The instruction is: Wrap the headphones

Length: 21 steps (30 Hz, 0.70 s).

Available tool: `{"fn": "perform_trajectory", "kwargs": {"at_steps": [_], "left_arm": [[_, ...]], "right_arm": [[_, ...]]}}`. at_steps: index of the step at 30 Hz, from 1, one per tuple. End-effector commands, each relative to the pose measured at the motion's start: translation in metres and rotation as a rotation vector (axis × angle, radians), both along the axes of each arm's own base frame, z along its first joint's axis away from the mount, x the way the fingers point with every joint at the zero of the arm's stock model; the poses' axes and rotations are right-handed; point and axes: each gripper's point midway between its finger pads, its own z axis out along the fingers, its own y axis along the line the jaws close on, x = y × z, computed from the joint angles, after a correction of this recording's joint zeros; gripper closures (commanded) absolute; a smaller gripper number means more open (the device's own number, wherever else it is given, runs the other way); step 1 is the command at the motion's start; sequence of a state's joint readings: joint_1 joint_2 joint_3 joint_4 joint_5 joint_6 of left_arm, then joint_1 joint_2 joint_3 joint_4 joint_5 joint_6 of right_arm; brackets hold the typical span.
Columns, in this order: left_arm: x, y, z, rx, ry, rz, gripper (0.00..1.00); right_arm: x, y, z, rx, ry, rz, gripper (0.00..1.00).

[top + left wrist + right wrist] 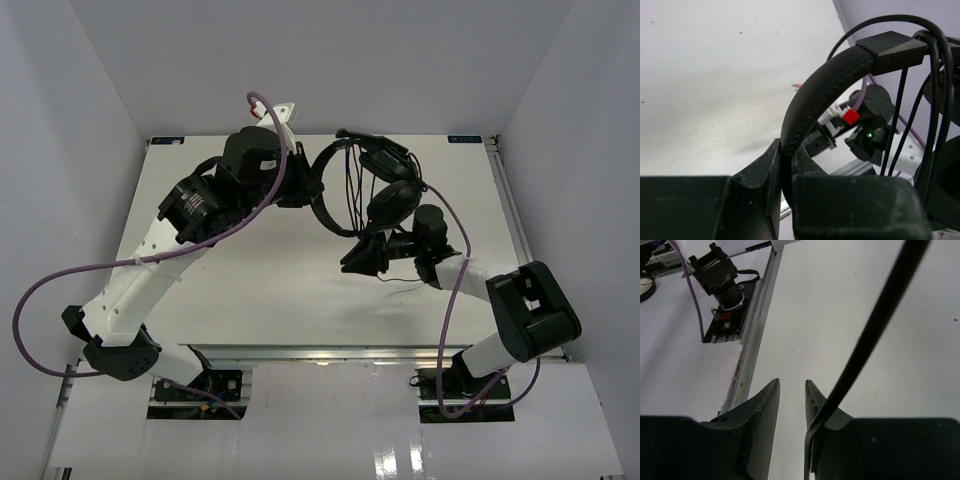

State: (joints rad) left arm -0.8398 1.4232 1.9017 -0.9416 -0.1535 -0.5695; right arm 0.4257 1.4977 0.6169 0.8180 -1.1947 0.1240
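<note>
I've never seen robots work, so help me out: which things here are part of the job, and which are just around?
Part of the job: the headphones, their cord, the left gripper pinching the headband, the right gripper, cord against one finger.
Just around: the purple cables, the table.

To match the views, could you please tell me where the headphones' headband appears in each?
Top external: centre, the headband arcs beside the left hand.
Left wrist: middle, clamped in that hand.
Right wrist: not in it.
Shared landmark: the black cord.
</note>
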Motion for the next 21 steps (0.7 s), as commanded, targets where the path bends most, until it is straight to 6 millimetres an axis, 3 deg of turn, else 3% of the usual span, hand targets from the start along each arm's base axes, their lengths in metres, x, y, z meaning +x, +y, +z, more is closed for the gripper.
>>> {"fn": "perform_trajectory", "kwargs": {"at_steps": [1,11,15,21], "left_arm": [[0.012,0.028,0.035,-0.06,-0.064,0.182,1.0],[0.031,0.07,0.052,-0.08,-0.111,0.386,1.0],[0.04,0.085,0.049,-0.078,-0.114,0.458,1.0],[0.057,0.109,0.038,-0.083,-0.116,0.548,1.0]], "right_arm": [[-0.025,-0.004,-0.003,0.007,-0.073,0.064,0.67],[-0.048,-0.011,-0.013,-0.03,-0.125,0.097,0.75],[-0.051,-0.011,-0.012,-0.055,-0.179,0.094,0.84],[-0.059,-0.018,-0.013,-0.133,-0.253,0.129,0.87]]}}
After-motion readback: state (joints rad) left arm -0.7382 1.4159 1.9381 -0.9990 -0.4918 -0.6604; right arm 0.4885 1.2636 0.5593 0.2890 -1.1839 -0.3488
